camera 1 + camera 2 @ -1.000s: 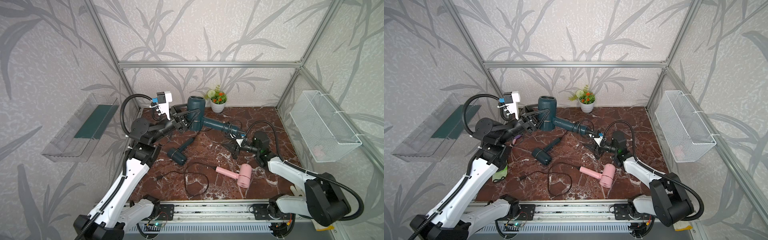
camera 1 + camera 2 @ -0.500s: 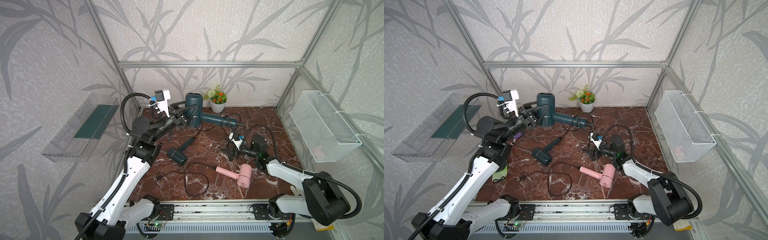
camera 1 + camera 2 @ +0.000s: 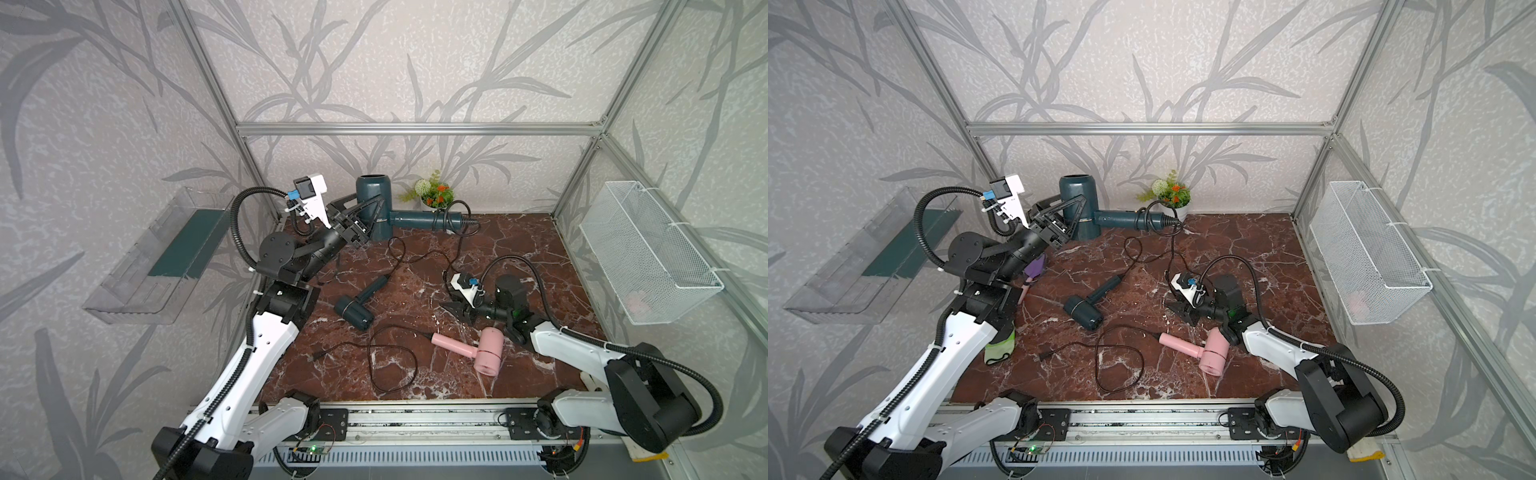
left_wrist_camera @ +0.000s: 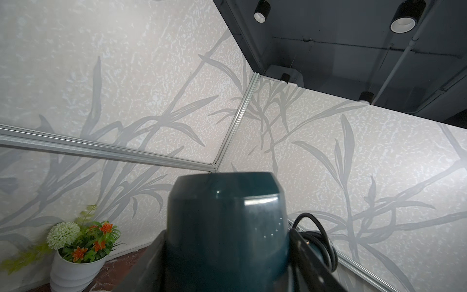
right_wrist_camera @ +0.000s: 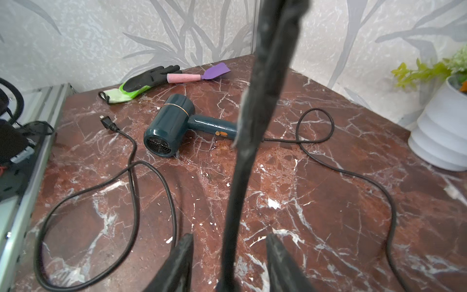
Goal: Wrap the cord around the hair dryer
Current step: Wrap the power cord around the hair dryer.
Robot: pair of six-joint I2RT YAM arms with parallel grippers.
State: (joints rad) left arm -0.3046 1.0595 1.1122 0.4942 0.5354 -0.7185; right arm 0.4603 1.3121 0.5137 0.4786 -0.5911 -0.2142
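DESK: Whereabouts of the large teal hair dryer (image 3: 371, 189)?

PHOTO: Raised off the marble tabletop (image 3: 519, 249), just beside the potted plant (image 3: 432, 195). Barrel upright, handle stretched level across the front of the pot.

DESK: Held by what?

PHOTO: Clamped at the barrel by the left gripper (image 3: 368, 216), with a finger on either side in both top views.

DESK: And the cord (image 3: 459, 245)?

PHOTO: Looped a few times round the handle end nearest the plant, then dropping away from the pot toward the right gripper (image 3: 457, 313).

DESK: State of that right claw?

PHOTO: Spread, low over the marble, well apart from the plant. In the right wrist view, a blurred black strand running between the fingertips (image 5: 182, 257) with a gap on each side, nothing pinched.

DESK: Anything else on the slab?

PHOTO: Small teal hair dryer (image 3: 353, 309) on its side, farther from the plant than the raised one, own lead curling back toward the pot. Pink hair dryer (image 3: 488, 351) farther still, just beside the right gripper, black lead in loose loops. Green-and-black glove (image 5: 136, 83) and purple trowel (image 5: 217, 70) touching each other, also well apart from the plant.
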